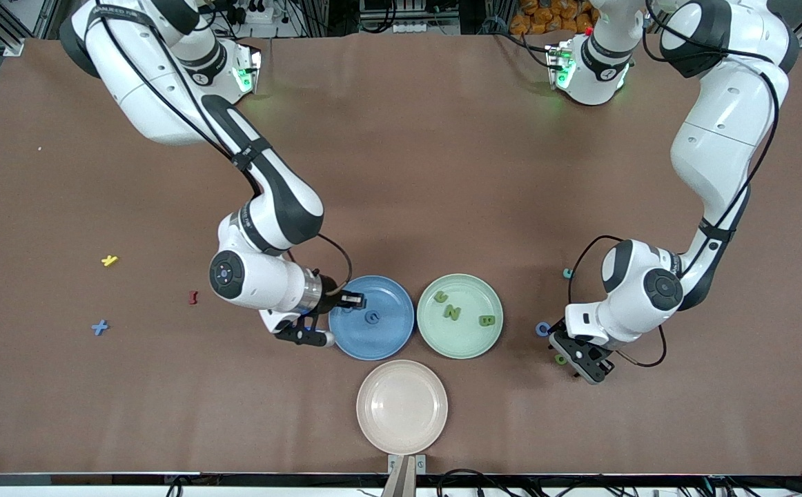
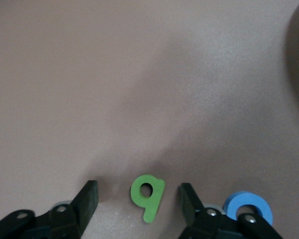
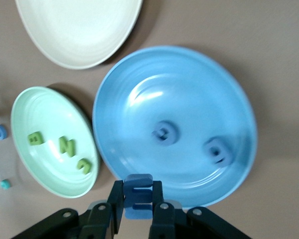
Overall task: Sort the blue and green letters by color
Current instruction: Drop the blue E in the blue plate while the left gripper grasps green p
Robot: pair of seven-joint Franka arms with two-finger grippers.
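Note:
My right gripper [image 1: 356, 301] is shut on a blue letter E [image 3: 138, 196] and holds it over the rim of the blue plate [image 1: 346, 344]. Two blue letters [image 3: 164, 133] lie in that plate [image 3: 189, 84]. Three green letters [image 1: 451, 312] lie in the green plate [image 1: 435, 333]. My left gripper [image 1: 568, 355] is open and low at the table, its fingers either side of a green letter [image 2: 148, 195] without touching it. A blue letter O [image 1: 543, 329] lies beside it. A blue letter X [image 1: 100, 328] lies toward the right arm's end.
An empty beige plate [image 1: 402, 428] sits nearer to the front camera than the two coloured plates. A yellow letter [image 1: 109, 260] and a dark red letter [image 1: 192, 297] lie toward the right arm's end. A small teal piece [image 1: 567, 273] lies by the left arm.

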